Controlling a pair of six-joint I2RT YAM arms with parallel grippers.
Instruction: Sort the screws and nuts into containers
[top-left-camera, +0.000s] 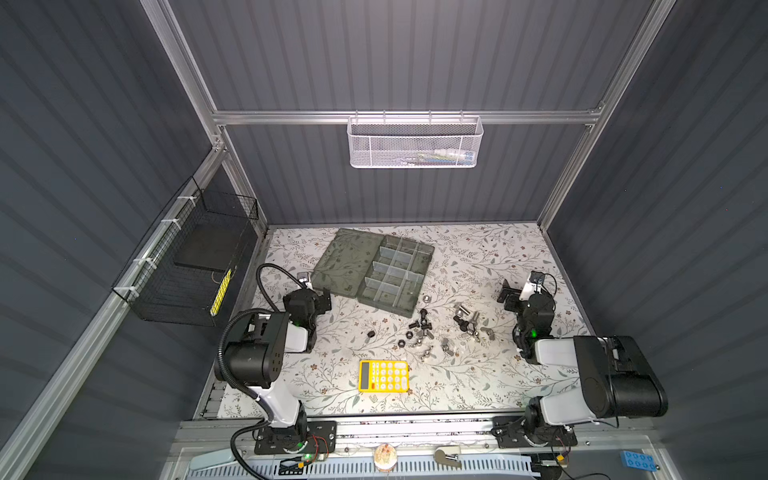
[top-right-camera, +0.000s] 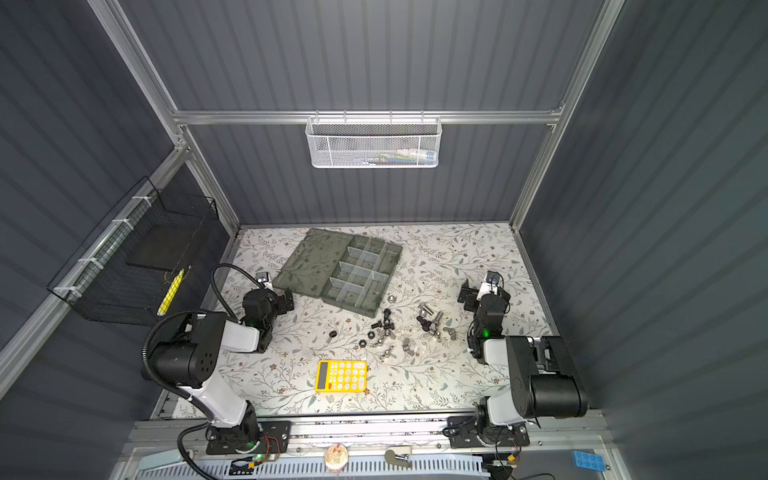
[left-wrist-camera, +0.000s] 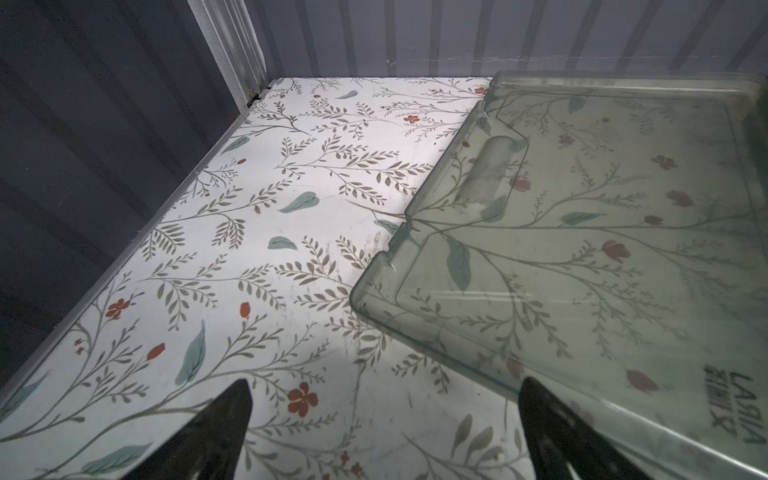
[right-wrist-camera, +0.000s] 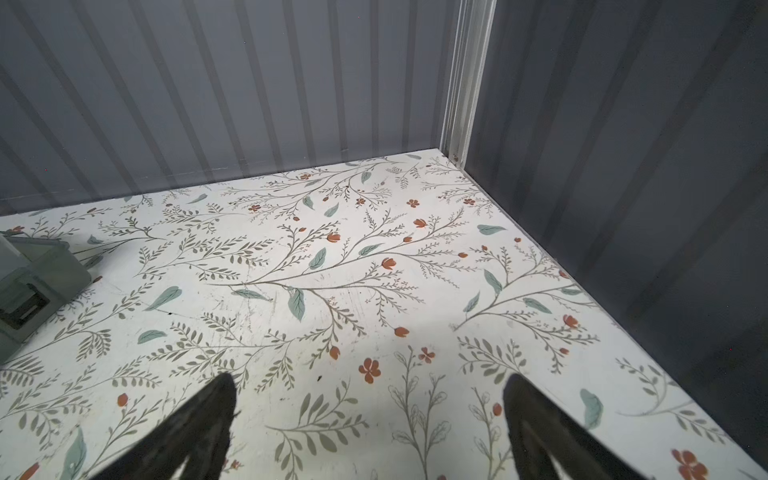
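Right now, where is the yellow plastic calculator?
In both top views the yellow plastic calculator lies near the floral table's front edge, about midway across, in front of the scattered screws and nuts.

The table (top-left-camera: 478, 374) has a white cover printed with grey-green leafy sprigs and small red-orange flowers. The box (top-left-camera: 358, 266) is translucent grey-green with pale dividers, and the calculator (top-left-camera: 383, 376) is yellow with white keys. The screws (top-left-camera: 415, 325) and nuts (top-left-camera: 371, 334) are black or shiny silver.
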